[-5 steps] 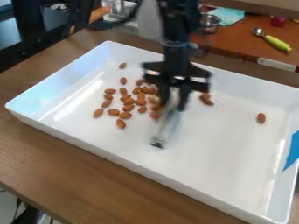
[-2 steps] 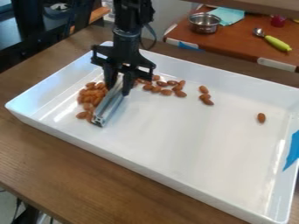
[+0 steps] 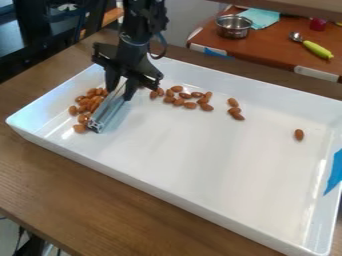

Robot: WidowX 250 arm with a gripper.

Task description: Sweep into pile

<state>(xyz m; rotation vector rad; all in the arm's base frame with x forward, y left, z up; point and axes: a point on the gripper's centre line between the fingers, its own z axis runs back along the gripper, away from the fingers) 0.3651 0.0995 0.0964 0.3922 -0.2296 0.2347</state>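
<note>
Clamping a metal bar (image 3: 109,112) between its two fingers, the pincer (image 3: 121,90) is located above the left part of the white tray (image 3: 200,170), near the corner where the left and far edges meet. The bar slants down from the fingers toward the near left, its free end at the tray floor.

Almond positions relative to the pincer:
- Main cluster (image 3: 85,102): to the left and near side, between the bar and the tray's left edge, gathered along the bar's left side.
- Loose band (image 3: 190,105): to the right, running parallel to the far edge; its first almonds are just beside the pincer.
- Group of three (image 3: 234,110): farther right, past the end of the band.
- Single almond (image 3: 298,134): well apart, toward the tray's right edge.

Arm pose: the arm (image 3: 143,20) enters at the top of the view, left of centre, and hangs steeply down with a slight leftward lean. The pincer points downward.

Blue tape (image 3: 335,172) marks the tray's right wall. The tray rests on a wooden table (image 3: 40,175).
</note>
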